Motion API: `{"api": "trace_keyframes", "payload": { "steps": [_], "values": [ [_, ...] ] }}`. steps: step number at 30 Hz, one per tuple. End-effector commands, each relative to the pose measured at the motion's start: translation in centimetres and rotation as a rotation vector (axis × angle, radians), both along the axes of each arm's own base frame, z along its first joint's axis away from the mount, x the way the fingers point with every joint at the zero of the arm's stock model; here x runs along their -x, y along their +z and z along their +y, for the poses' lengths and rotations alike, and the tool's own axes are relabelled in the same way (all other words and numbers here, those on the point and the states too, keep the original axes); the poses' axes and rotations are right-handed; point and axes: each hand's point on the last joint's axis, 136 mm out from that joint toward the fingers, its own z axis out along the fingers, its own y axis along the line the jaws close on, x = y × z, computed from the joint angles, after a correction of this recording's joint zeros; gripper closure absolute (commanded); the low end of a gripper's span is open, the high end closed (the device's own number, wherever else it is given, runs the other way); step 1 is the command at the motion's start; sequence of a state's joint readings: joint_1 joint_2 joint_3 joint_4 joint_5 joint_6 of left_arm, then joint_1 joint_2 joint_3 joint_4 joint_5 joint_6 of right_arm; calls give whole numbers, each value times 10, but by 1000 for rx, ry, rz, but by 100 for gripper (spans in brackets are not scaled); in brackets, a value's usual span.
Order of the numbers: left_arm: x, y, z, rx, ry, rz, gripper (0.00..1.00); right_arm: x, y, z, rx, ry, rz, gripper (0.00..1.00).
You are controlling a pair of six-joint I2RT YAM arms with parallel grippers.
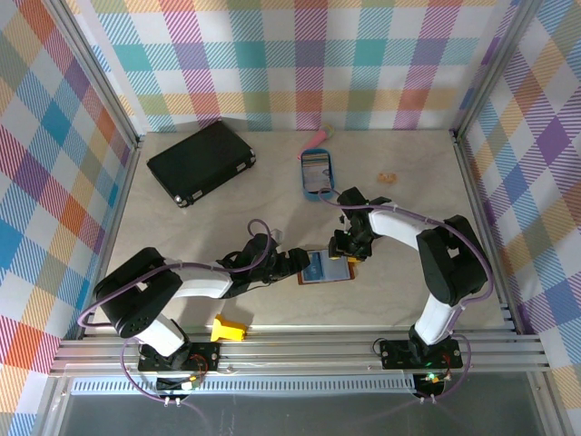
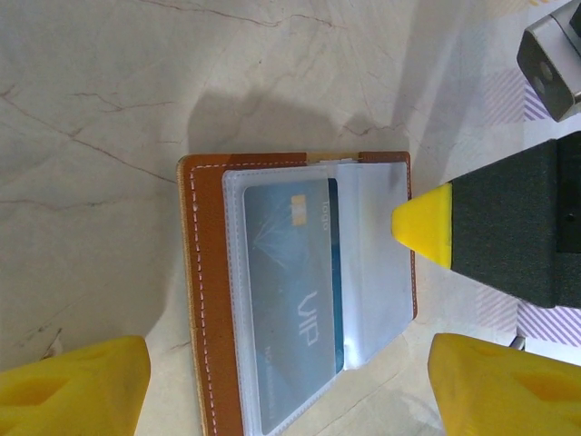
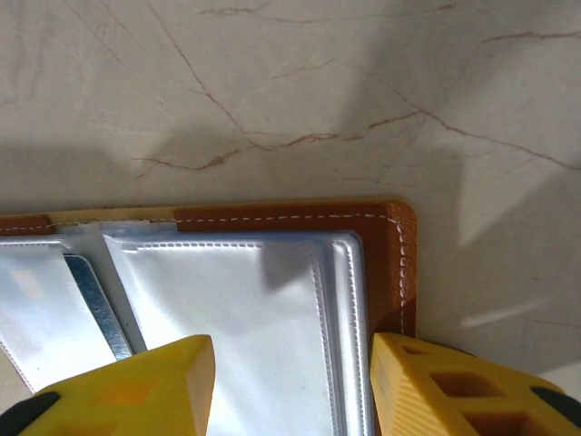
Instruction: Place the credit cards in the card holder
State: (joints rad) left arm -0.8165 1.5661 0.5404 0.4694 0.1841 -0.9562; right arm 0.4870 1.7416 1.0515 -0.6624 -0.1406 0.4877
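From above, the card holder (image 1: 325, 268) lies open on the worktop (image 1: 182, 227), well apart from the black case (image 1: 201, 162); the left wrist adds a blue card (image 2: 290, 300) under its clear sleeve, left fingers (image 2: 82, 386) wide, holding nothing; the right wrist shows right fingers (image 3: 136, 386) partly apart, astride the sleeve at the holder's corner.

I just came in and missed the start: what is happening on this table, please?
Two robot arms work on a small brown leather wallet lying open on the table. A dark blue card marked VIP sits inside one clear plastic sleeve. The right tool, jaws apart, has its yellow fingers at the wallet's edge beside another sleeve. The left tool hangs open at the wallet's other side, holding nothing.
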Motion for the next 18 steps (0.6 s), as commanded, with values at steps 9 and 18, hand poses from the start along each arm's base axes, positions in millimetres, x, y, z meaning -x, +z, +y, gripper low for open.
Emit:
{"api": "trace_keyframes", "payload": {
  "steps": [9,18],
  "values": [
    [-4,15,-17,33,-51,-36,20,10,-18,-2,-18,-27,65,51],
    [-5,10,-14,-5,-39,-27,22,10,-18,1,-36,-29,71,52]
  ]
}}
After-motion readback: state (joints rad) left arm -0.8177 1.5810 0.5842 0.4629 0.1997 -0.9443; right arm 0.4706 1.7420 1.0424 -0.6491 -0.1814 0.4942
